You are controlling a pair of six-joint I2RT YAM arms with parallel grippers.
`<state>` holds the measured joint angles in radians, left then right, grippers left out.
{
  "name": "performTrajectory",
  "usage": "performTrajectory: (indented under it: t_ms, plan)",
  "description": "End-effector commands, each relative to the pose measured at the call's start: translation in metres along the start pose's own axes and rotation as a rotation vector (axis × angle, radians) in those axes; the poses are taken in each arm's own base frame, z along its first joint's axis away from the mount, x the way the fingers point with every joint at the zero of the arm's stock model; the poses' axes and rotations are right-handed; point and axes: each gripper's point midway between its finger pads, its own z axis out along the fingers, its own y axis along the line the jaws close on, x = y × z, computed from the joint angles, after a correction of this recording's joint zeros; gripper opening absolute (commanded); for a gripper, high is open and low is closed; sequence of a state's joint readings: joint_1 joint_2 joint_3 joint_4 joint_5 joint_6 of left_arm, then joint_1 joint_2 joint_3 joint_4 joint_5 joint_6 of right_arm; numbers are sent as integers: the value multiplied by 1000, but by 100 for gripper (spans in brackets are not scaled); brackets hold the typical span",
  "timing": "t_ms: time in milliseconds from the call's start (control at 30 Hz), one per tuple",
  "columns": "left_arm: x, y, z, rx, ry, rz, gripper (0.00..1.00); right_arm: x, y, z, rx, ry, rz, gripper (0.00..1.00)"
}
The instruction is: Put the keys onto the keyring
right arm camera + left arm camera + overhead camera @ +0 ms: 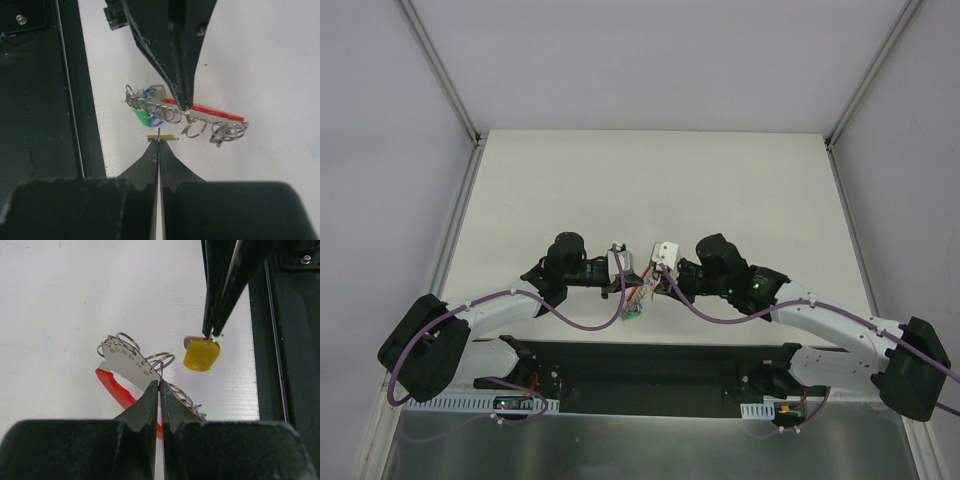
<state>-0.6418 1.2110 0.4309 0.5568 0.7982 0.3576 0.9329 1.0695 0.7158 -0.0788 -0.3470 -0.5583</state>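
Left hand (pixel 159 384): fingers pressed together, pinching one thin wire ring of the keyring (pixel 161 360).
Right hand (pixel 158 142): fingers pressed together, pinching the yellow-capped key (pixel 201 355) at its top edge.
Keyring: held at the left hand's tips, over the near middle of the table (pixel 650 180) between the two arms. Its grey plate (pixel 125 359) and red band (pixel 116 387) stretch away from the grip.
Yellow-capped key: just right of the keyring, apart from it, not touching any ring.
Other keys (pixel 145 116): green and blue caps bunched on the keyring's near end.
Contact with table: cannot tell.
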Motion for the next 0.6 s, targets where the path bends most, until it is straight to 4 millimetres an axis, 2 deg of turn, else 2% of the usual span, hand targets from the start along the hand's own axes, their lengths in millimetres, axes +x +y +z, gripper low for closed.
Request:
performTrajectory:
  t_ms: [0, 167, 233, 467, 567]
  plan:
    - [-14, 6, 3, -11, -40, 29, 0, -10, 17, 12, -121, -25, 24, 1]
    - [-16, 3, 3, 4, -47, 29, 0, 3, 9, 25, -88, 20, 54, 1]
    - [-18, 0, 3, 20, -52, 30, 0, 9, 0, 28, -40, 42, 62, 1]
    - [-20, -6, 3, 55, -61, 38, 0, 24, -44, 18, 197, 86, 125, 1]
    - [-20, -8, 3, 65, -63, 38, 0, 21, -54, 14, 245, 58, 152, 1]
